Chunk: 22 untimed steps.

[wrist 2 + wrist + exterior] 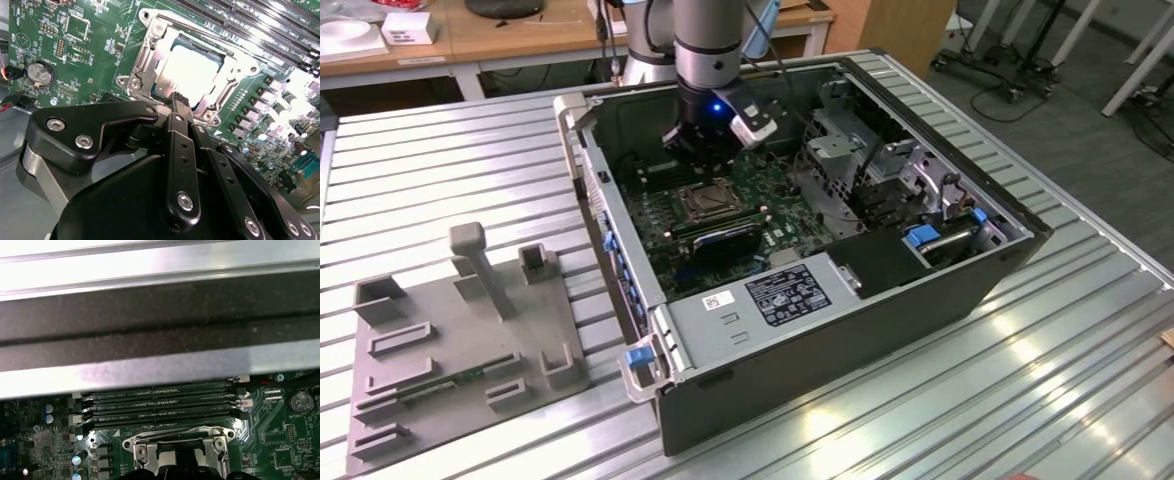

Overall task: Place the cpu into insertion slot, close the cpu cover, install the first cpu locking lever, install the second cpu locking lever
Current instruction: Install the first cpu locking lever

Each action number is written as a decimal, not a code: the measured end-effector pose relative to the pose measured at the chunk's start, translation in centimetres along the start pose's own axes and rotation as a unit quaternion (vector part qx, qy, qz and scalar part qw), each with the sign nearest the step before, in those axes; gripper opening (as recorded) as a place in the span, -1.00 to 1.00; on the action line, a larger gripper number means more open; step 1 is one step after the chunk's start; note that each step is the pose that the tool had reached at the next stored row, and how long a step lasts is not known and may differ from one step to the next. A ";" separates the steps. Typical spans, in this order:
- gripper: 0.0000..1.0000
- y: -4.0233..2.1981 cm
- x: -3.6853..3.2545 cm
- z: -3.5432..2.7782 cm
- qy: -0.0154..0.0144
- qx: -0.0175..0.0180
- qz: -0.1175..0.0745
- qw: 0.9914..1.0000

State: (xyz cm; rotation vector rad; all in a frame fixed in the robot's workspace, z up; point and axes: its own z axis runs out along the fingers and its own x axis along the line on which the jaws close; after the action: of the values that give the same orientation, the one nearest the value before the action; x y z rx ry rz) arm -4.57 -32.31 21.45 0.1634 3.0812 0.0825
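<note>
The cpu [192, 70], a pale square chip, lies in the insertion slot [707, 202] on the green board inside the open computer case. The cpu cover [150, 55], a silvery frame, lies flat around the chip's edges, and its rim [177, 440] also appears in the first wrist view. My gripper [177, 100] hangs just above the socket's near edge, its two black fingers [181, 150] pressed together at the tips with nothing seen between them. In the exterior view the gripper [707, 160] stands over the socket. I cannot tell the locking levers apart from the frame.
Long black memory slots [160, 405] run beside the socket. A coin battery [39, 74] sits on the board. The case walls [607, 200], a drive cage [847, 150] and a black supply block [881, 262] hem in the board. A grey fixture [454, 330] lies on the ribbed table.
</note>
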 end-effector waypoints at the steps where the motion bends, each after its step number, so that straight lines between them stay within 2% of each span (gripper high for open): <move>1: -0.79 -0.04 0.00 0.00 0.000 0.000 0.000 1.000; 4: -0.79 -0.38 -0.04 -0.04 0.000 0.002 -0.001 1.000; 11: -0.79 -1.65 -0.18 -0.11 0.000 0.003 -0.002 1.000; 16: -0.79 -1.72 -0.20 -0.19 0.000 0.004 -0.002 1.000; 22: -0.79 -1.73 -0.28 -0.69 0.000 0.003 -0.002 1.000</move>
State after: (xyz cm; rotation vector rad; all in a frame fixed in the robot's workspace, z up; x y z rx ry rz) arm -4.51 -34.10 22.05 0.1583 3.0814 0.0721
